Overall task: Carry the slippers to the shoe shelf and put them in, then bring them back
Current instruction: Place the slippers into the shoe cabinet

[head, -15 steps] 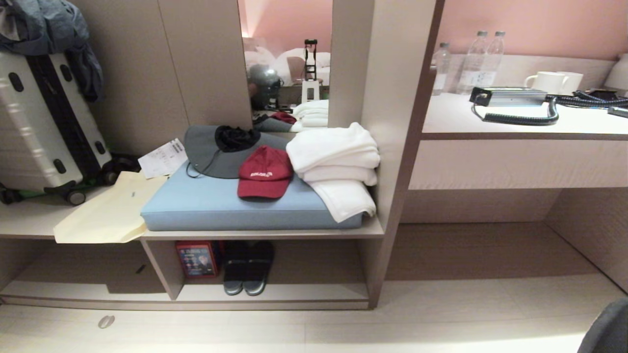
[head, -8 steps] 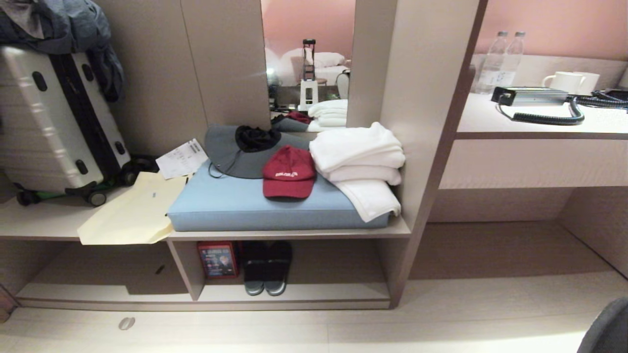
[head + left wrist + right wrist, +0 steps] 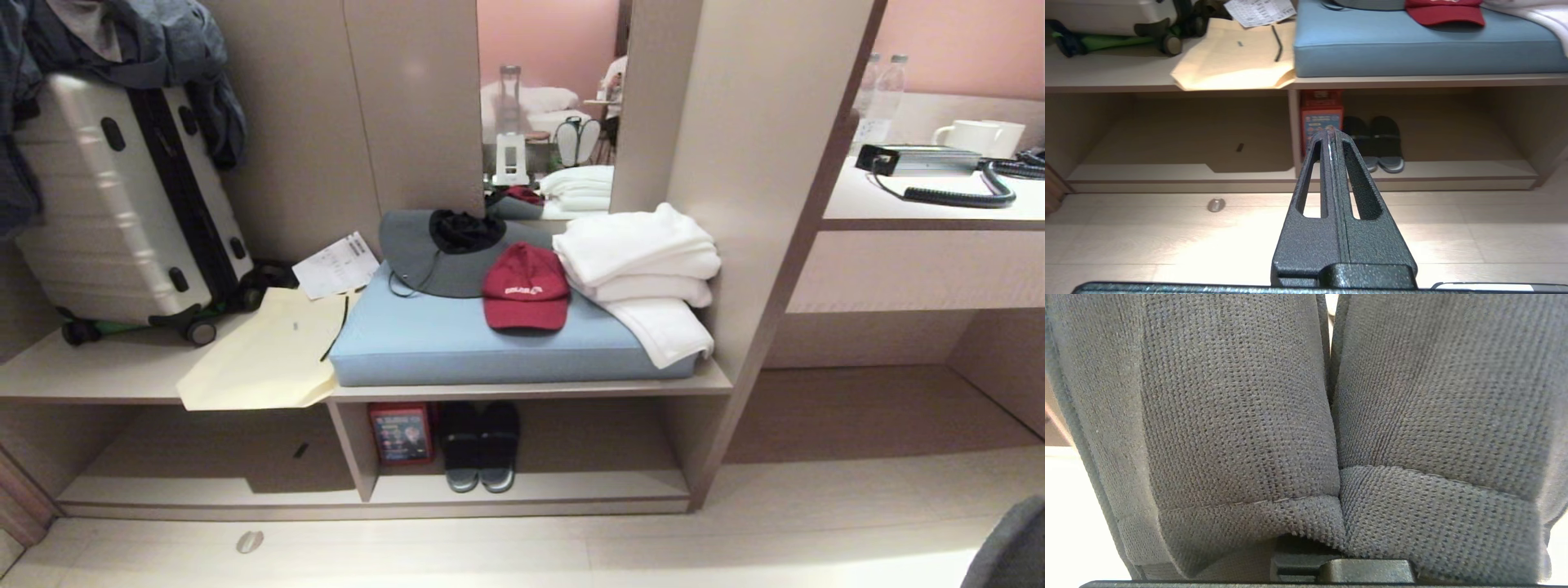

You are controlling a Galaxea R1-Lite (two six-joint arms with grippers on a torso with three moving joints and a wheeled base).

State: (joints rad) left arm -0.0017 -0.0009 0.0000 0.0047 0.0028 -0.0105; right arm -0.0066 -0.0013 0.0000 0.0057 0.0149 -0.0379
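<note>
Right now the right gripper is clenched on the pair of slate blue-grey slippers with textured fabric insoles (image 3: 1241,416); in the right wrist view the two slippers fill almost everything, pressed side by side, and the fingers themselves are hidden behind the fabric. In the head view only a grey corner of them shows at the lower right edge (image 3: 1012,547). The left gripper (image 3: 1331,136) has its two black metal fingers pressed together with nothing between them, and it points toward the furniture.

The low shoe shelf of pale wood-grain laminate is in front of the robot, under the bench. Inside it stands a darker pair of slippers (image 3: 480,445), just beside a red box with a printed picture (image 3: 401,433). On the bench above lies a light blue cushion (image 3: 457,343), with a red cap (image 3: 525,287), a grey wide-brim hat (image 3: 441,257) and folded white towels (image 3: 641,269) on it. A white suitcase (image 3: 122,204) leans at the left.
</note>
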